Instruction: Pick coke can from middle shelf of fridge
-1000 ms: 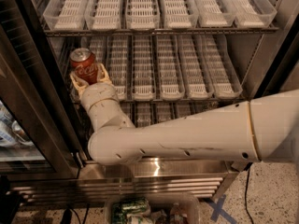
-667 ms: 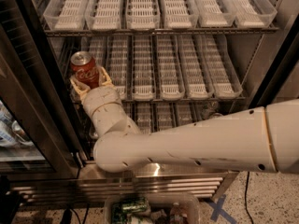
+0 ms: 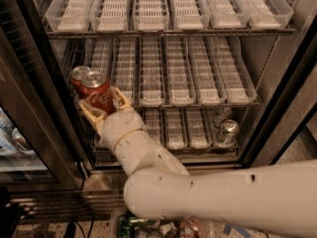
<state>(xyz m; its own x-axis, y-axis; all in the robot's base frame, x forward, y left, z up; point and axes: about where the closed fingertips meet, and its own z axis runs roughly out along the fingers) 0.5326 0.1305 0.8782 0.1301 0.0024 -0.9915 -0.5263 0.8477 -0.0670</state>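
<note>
Stainless fridge (image 3: 280, 108), wire middle shelf (image 3: 208, 103): cream two-finger gripper (image 3: 102, 104) clamps small red aluminium coke can (image 3: 96, 94).
Grasp looks made; next needs straight withdrawal outward.

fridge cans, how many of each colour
red coke can: 1, held by the gripper at the left end of the middle shelf
second red can behind it: 1, may be a reflection
silver-grey cans, lower shelf: 2
total: 4, or 3 if reflection
</note>
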